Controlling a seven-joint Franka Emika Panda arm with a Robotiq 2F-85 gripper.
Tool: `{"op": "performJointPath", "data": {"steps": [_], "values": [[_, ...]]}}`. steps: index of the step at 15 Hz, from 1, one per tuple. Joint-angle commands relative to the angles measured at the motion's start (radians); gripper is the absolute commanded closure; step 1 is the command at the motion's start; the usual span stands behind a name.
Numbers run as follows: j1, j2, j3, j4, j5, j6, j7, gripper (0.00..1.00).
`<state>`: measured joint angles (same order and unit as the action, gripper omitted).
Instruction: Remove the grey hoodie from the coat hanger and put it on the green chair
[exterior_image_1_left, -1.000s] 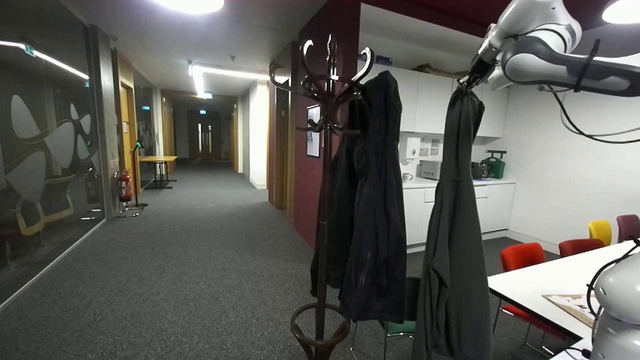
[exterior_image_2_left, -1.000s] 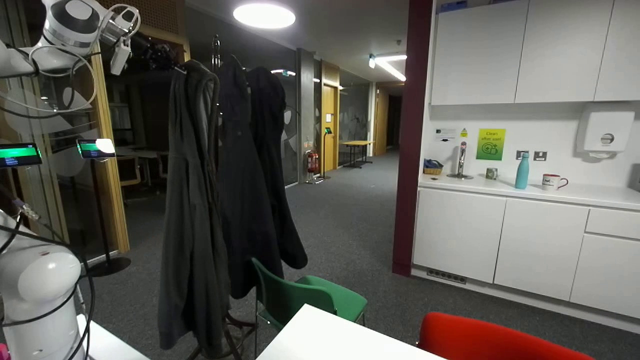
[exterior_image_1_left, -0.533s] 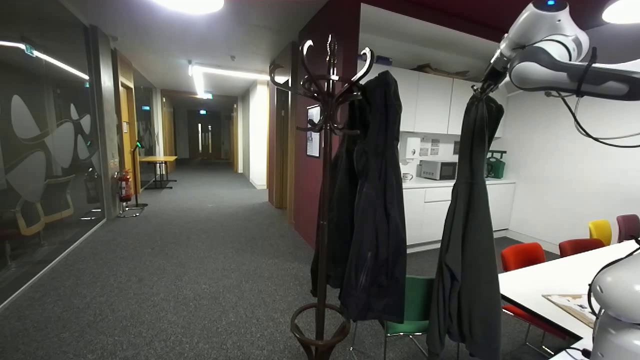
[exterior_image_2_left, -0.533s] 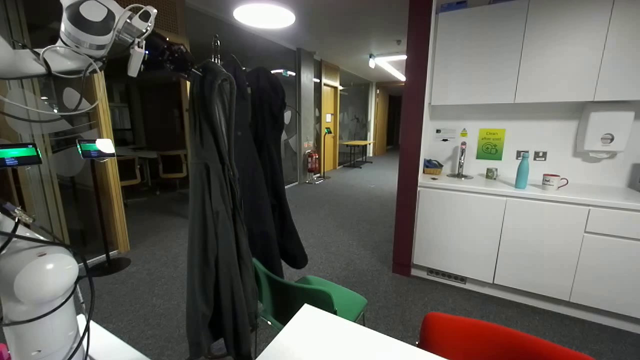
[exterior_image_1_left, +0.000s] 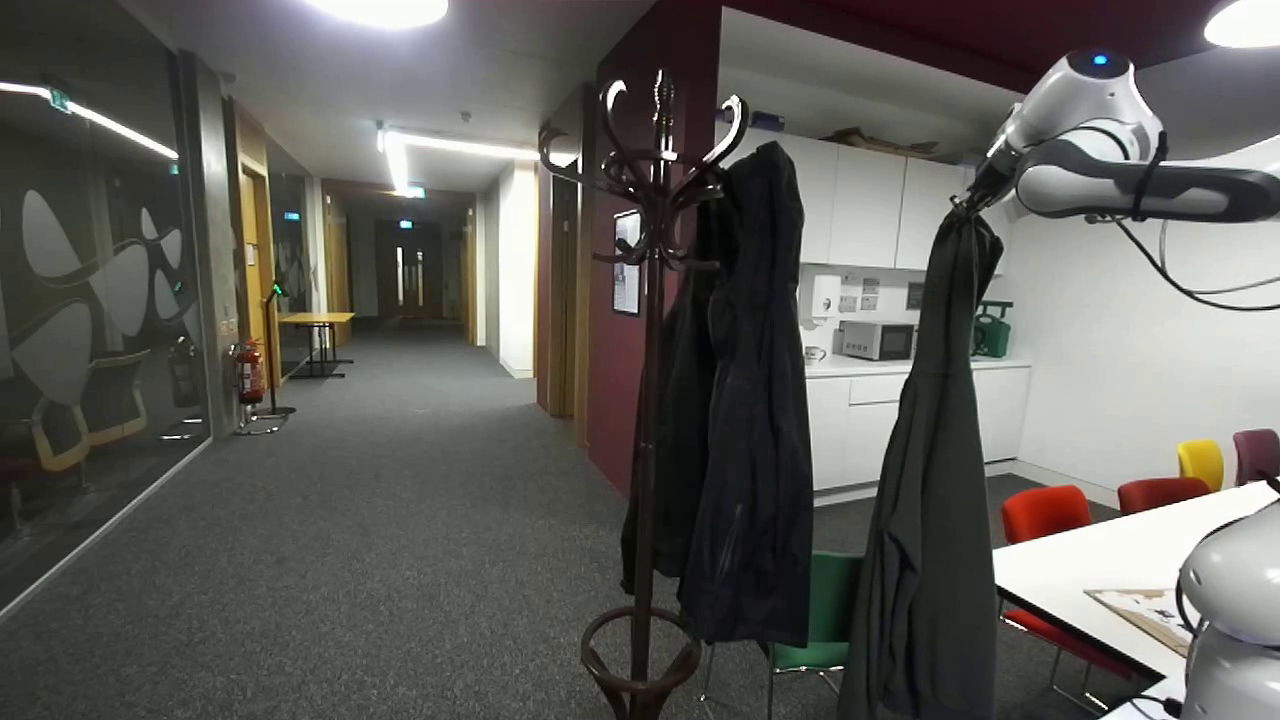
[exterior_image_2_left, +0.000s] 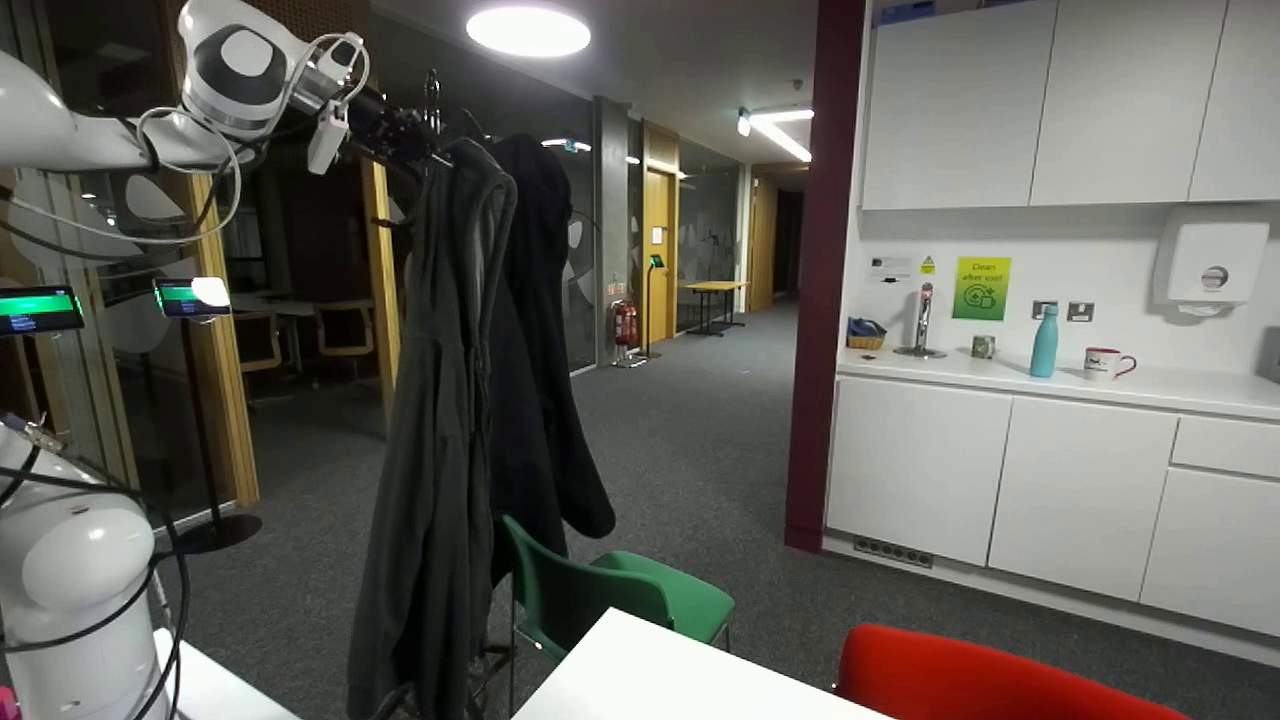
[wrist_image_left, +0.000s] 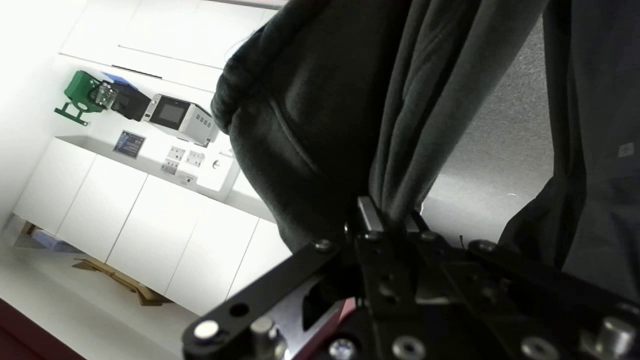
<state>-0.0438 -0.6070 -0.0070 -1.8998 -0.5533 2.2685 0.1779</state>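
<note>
The grey hoodie (exterior_image_1_left: 930, 470) hangs limp from my gripper (exterior_image_1_left: 966, 205), apart from the coat hanger (exterior_image_1_left: 648, 420). In an exterior view the hoodie (exterior_image_2_left: 430, 440) hangs in front of the stand and partly covers the black coats. In the wrist view my gripper (wrist_image_left: 392, 220) is shut on bunched cloth of the hoodie (wrist_image_left: 310, 100). The green chair (exterior_image_1_left: 832, 600) stands behind the hoodie and black coats, partly hidden. In an exterior view the green chair's back and seat (exterior_image_2_left: 680, 595) show just right of the hoodie's lower part.
Black coats (exterior_image_1_left: 750, 400) hang on the stand. A white table (exterior_image_2_left: 680, 670) stands close by the green chair, with a red chair (exterior_image_2_left: 960, 670) beside it. A kitchen counter (exterior_image_2_left: 1000, 380) runs along the wall behind. Another white table (exterior_image_1_left: 1090, 560) corner shows at right.
My gripper has carried the hoodie away from the stand and toward the green chair, rightward in both exterior views, and lowered slightly. The hoodie's lower end swings.
</note>
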Motion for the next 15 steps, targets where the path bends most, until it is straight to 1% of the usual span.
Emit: {"op": "performJointPath", "data": {"steps": [1,8,11,15], "values": [[-0.042,0.02,-0.016,-0.017,0.021,0.112,-0.055,0.98],[-0.09,0.123,-0.033,-0.017,0.012,0.2,-0.071,0.98],[-0.111,0.18,-0.04,0.005,0.011,0.219,-0.076,0.98],[-0.12,0.235,-0.059,0.029,0.025,0.238,-0.093,0.98]]}}
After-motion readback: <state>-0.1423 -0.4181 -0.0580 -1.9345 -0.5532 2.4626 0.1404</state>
